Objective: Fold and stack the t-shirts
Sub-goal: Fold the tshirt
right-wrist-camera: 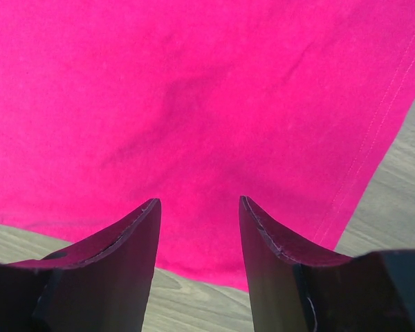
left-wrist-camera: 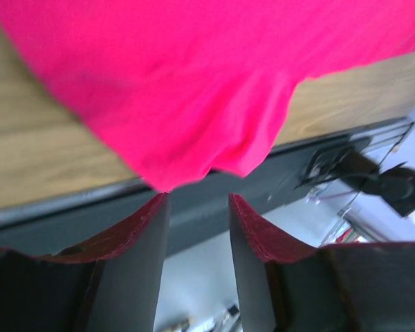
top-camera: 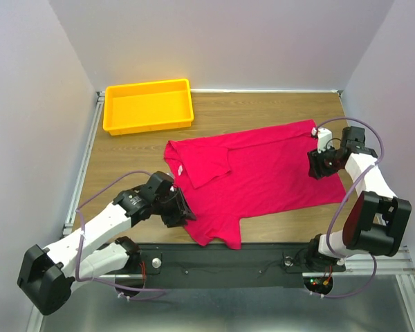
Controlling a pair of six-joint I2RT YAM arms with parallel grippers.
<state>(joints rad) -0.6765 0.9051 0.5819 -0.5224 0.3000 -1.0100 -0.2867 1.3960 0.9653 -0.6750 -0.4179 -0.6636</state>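
t-shirt (top-camera: pixel 263 173): one crimson-pink plain knit, matte, lying mostly flat on the wood-grain desk (top-camera: pixel 124 159), covering the middle through to the right side. The collar end points to the desk's left edge and the hem to its right edge. A flap by the collar is folded back over the chest and makes a rough triangle. One short sleeve runs down to the near edge of the desk, its tip reaching the black rail (top-camera: pixel 263 259). The cloth has soft shallow wrinkles, and in the right wrist view a double stitch line (right-wrist-camera: pixel 373 138) runs along the hem. There is a small white neck label (top-camera: pixel 180 168) at the collar, too small to read, and no other print or logo shows. Left gripper (top-camera: pixel 183 211) is at the near-left edge of the shirt, beside that sleeve. In its wrist view the fingers (left-wrist-camera: pixel 135 263) are dark flat blades, spread, with nothing between them. The cloth edge sits just at the tips, and I can't tell whether it touches. Right gripper (top-camera: pixel 317 164) is over the hem end near the desk's right edge. Its jaws stand apart, the gap is empty, and the tips sit low over the cloth, pinching nothing. The finger edges pick up a red tint from the cloth. The yellow tray (top-camera: pixel 111 111) is smooth moulded plastic, rectangular with rounded corners and a rolled rim. It sits at the far-left corner of the desk, only a small gap from the shirt.
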